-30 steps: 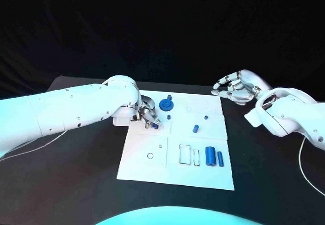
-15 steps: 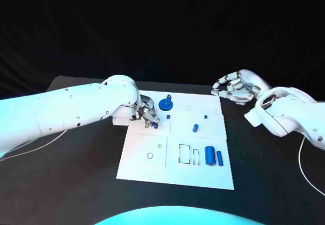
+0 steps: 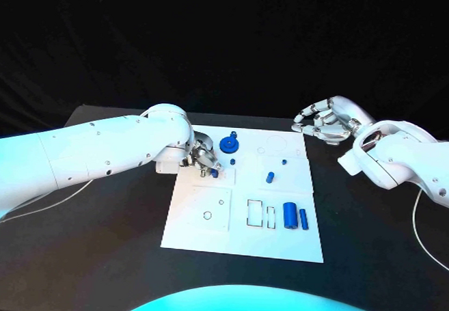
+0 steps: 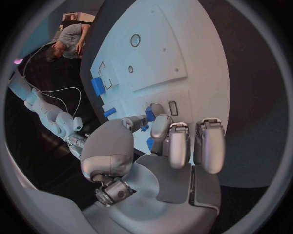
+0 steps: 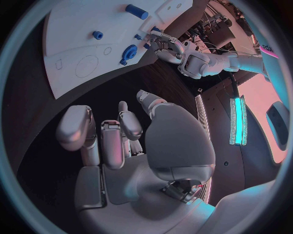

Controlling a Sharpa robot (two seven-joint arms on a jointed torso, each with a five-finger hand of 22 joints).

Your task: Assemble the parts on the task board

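On the black table, the left hand pinches a small blue part; right hand hovers curled, holding nothing.

A black table stands before a dark backdrop.

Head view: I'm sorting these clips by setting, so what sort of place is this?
Probably a robotics lab or demo bench, not a factory line. A white task board with small blue parts lies on a black table against black backdrop, and the left hand pinches one part while the right hand hovers off the board.
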